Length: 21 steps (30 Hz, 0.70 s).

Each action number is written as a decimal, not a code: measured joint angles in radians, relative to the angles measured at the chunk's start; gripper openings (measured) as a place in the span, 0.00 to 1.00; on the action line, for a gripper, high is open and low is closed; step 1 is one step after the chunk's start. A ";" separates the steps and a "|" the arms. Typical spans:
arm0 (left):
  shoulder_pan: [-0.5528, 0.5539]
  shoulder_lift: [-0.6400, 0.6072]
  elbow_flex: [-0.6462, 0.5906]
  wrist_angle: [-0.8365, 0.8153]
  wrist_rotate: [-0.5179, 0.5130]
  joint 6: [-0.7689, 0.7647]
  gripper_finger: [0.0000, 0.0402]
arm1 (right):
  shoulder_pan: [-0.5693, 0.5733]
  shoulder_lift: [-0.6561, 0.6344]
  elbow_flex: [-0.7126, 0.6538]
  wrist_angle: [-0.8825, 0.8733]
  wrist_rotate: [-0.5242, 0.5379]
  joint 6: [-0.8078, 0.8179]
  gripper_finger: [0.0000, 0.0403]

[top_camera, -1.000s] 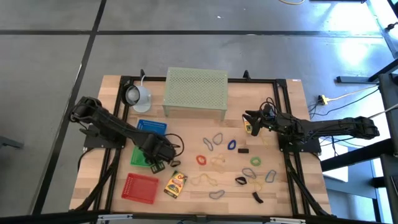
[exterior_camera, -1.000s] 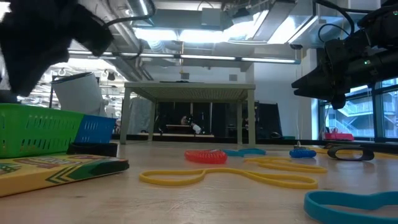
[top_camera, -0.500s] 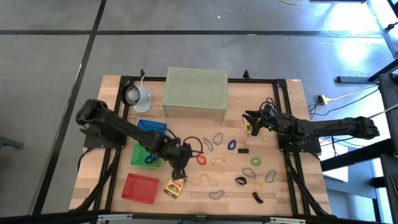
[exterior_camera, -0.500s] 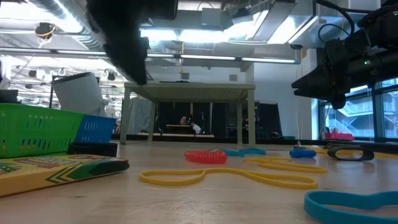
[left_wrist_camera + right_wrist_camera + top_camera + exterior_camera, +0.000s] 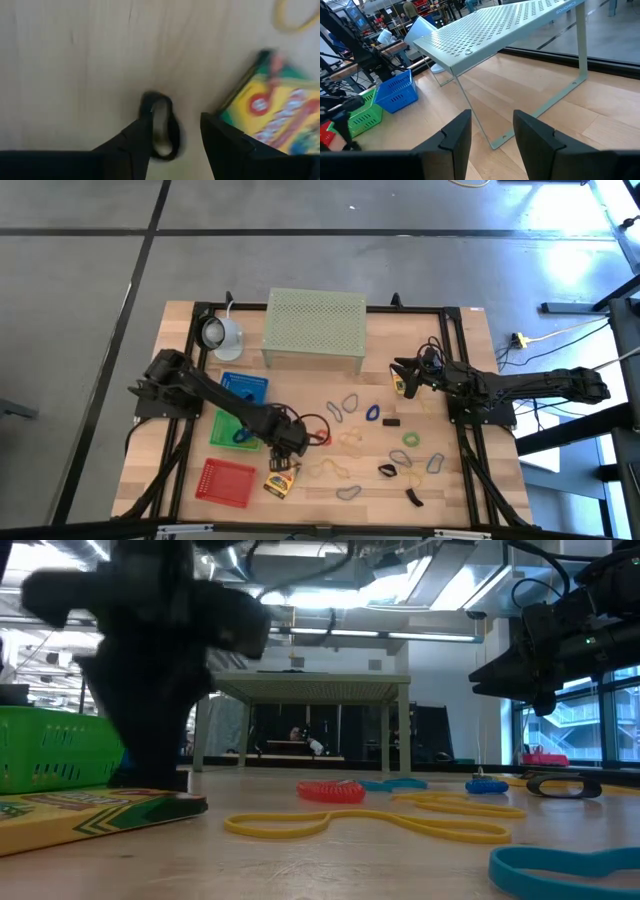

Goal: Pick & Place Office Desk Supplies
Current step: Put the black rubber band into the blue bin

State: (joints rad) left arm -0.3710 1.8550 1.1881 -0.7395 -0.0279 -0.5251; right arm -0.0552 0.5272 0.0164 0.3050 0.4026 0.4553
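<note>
1. Black left gripper (image 5: 283,463) hangs low over the wooden table (image 5: 450,490), fingers parted and holding nothing, straddling a small black loop (image 5: 161,125) beside the yellow printed box (image 5: 282,477).
2. Coloured thin loops (image 5: 347,441) lie scattered mid-table.
3. Right gripper (image 5: 397,381) waits near the pale green mesh stand (image 5: 314,326), fingers apart, empty.

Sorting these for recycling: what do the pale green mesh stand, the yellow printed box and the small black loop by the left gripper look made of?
Pale green mesh stand: likely painted sheet metal, matte; regular punched holes, thin bent legs. Yellow printed box: probably cardboard with glossy colour printing and flat folded edges. Small black loop: looks like rubber or elastic, a thin band lying flat on the wood; blurred, so uncertain.
</note>
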 joint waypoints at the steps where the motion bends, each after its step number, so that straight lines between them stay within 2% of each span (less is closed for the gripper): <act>1: 0.000 0.011 0.000 -0.017 0.000 0.000 0.40 | 0.000 0.000 0.000 0.000 0.000 0.000 0.36; 6: 0.000 0.062 0.005 -0.028 -0.010 0.028 0.41 | 0.000 0.000 0.000 -0.001 0.000 0.000 0.36; 10: 0.000 0.073 0.004 -0.032 -0.013 0.063 0.36 | 0.000 0.000 0.000 -0.003 0.000 0.000 0.36; 21: 0.015 0.077 0.060 -0.050 -0.057 0.094 0.03 | 0.000 0.000 0.000 -0.007 0.000 0.000 0.36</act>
State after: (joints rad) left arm -0.3556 1.9318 1.2480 -0.7893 -0.0847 -0.4309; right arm -0.0555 0.5270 0.0166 0.2981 0.4026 0.4553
